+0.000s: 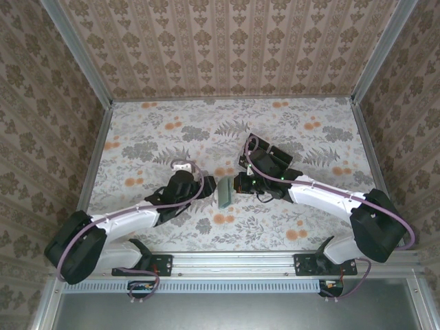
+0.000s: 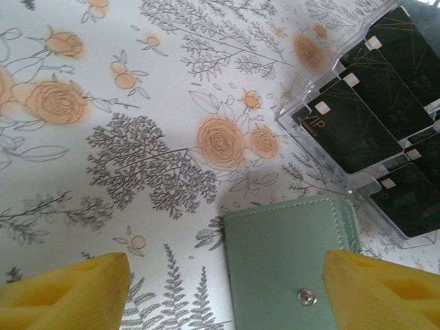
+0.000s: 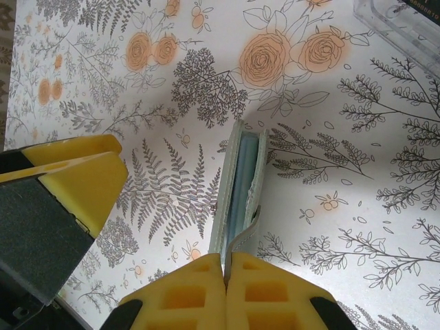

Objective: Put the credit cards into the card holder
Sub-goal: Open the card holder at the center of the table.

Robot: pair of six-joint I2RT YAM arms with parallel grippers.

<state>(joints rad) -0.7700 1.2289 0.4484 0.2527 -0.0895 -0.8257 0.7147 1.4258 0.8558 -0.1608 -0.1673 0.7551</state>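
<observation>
Top view: both arms reach in to the middle of the floral tabletop [image 1: 172, 124]. The card holder [image 1: 225, 192] sits between the two hands at frame centre and appears from above as a narrow sage-green strip, so it is up on one edge rather than lying flat.

Right hand [image 3: 225, 268]: jaws fully together. A thin pale flap curving off the card holder [image 3: 237, 185] is pinched in the seam between the two yellow fingers. The right wrist view has the holder edge-on, running up from the fingers at lower centre, with a bluer inner layer visible between the green outer faces. In the top view this hand [image 1: 237, 184] is just right of the holder.

Left hand [image 2: 225, 275]: jaws parted with a wide gap, gripping nothing. The yellow fingers [image 2: 69, 292] are in the lower left and lower right corners of the left wrist view. The card holder [image 2: 289, 261] shows its broad green face and a small metal snap between them, close against the right-side finger; I cannot tell whether they touch. The top view puts this hand [image 1: 206, 189] just left of the holder.

Credit cards [image 2: 371, 117]: several black cards overlap inside a clear plastic tray [image 2: 299, 103] at the upper right of the left wrist view, near the holder but apart from it. One card reads "VIP". A corner of the tray [image 3: 399, 24] enters the upper right of the right wrist view.
</observation>
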